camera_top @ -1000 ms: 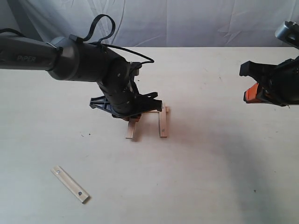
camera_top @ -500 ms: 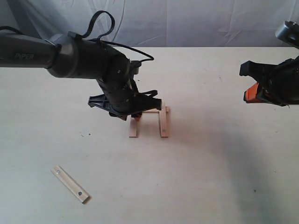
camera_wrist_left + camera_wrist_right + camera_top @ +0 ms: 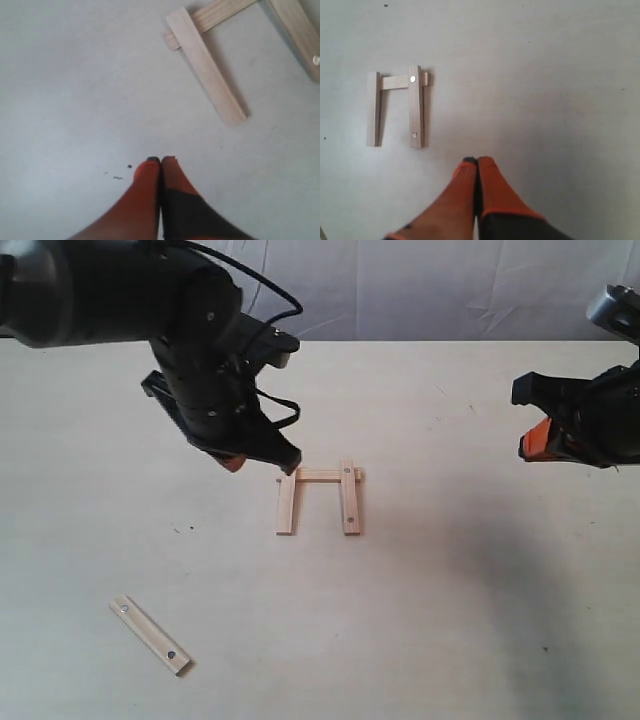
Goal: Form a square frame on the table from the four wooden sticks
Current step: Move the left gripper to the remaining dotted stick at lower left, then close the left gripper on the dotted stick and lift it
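Three pale wooden sticks form a three-sided frame [image 3: 320, 496] on the table [image 3: 450, 590]: a left stick [image 3: 287, 504], a right stick [image 3: 349, 497] and a short cross stick [image 3: 320, 476] joining their far ends. The right wrist view also shows this frame [image 3: 397, 105]. In the left wrist view the left stick [image 3: 206, 66] shows with parts of the right stick and the cross stick [image 3: 220, 12]. A fourth stick [image 3: 150, 634] with a dark hole near each end lies apart at the front left. My left gripper [image 3: 232, 462] hangs shut and empty, raised left of the frame. My right gripper [image 3: 535, 443] hovers shut and empty at the far right.
A white cloth backdrop [image 3: 400, 285] hangs behind the table's far edge. A few tiny dark specks [image 3: 180, 530] mark the tabletop left of the frame.
My left gripper has let go of the left stick, shut, and risen up and to the left away from the frame. The left stick now lies straight. The right arm stayed still.
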